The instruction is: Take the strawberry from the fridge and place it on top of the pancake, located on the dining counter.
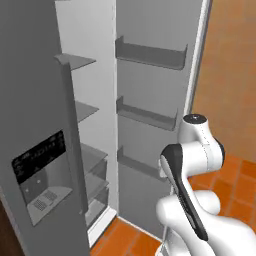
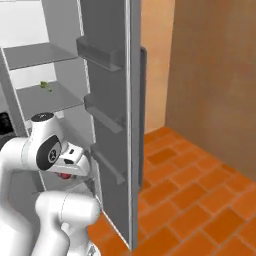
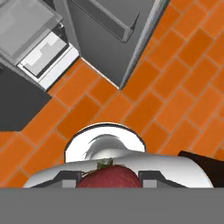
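Note:
The strawberry (image 3: 109, 176), red with a small green stem, sits between my fingertips at the bottom of the hand view. My gripper (image 3: 109, 180) is shut on it and points down at the orange tiled floor. In the right base view the gripper (image 2: 70, 170) hangs low in front of the open fridge (image 2: 60, 60), with a bit of the red strawberry (image 2: 64, 175) under the hand. The fridge (image 1: 95, 100) stands open, its right door swung wide. The pancake and the dining counter are out of view.
A small green leafy piece (image 2: 46, 86) lies on a fridge shelf. The open door (image 2: 112, 115) with its shelf bins stands just right of the arm. The left door carries a black dispenser panel (image 1: 40, 160). A brown wall (image 2: 215, 75) rises at the right, beyond the orange tile floor (image 2: 190, 200).

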Motion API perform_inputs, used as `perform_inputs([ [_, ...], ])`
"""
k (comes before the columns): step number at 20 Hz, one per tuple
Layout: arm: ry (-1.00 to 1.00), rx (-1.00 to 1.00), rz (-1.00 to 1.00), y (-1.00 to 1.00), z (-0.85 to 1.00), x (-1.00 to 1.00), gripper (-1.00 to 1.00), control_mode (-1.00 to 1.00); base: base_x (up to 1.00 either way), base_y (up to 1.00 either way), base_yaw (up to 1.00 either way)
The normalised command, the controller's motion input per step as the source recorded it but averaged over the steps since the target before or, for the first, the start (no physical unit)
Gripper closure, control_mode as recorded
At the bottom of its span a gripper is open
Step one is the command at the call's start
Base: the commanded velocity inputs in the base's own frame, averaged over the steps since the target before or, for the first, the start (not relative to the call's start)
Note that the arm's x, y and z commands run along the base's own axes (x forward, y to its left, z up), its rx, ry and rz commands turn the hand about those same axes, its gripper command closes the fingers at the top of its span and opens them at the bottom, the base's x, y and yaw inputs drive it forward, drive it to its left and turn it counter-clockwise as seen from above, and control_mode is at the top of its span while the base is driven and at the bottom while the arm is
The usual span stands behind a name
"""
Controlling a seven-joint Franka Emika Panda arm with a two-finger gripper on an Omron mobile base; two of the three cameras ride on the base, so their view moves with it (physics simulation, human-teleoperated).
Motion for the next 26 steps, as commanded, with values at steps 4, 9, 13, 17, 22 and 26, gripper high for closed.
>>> perform_inputs([
  [4, 0.0, 0.0, 0.0, 0.0, 0.0, 0.0, 1.0, 1.0, -0.41, -0.29, -0.76],
  [9, 0.0, 0.0, 0.0, 0.0, 0.0, 0.0, 1.0, 1.0, -0.14, -0.6, -0.74],
  [13, 0.0, 0.0, 0.0, 0.0, 0.0, 0.0, 1.0, 1.0, -0.03, -0.67, -0.7],
  [17, 0.0, 0.0, 0.0, 0.0, 0.0, 0.0, 1.0, 1.0, 0.55, -0.09, -0.63],
  [22, 0.0, 0.0, 0.0, 0.0, 0.0, 0.0, 1.0, 1.0, 0.7, 0.0, -0.29],
  [26, 0.0, 0.0, 0.0, 0.0, 0.0, 0.0, 1.0, 1.0, 0.77, 0.0, -0.08],
])
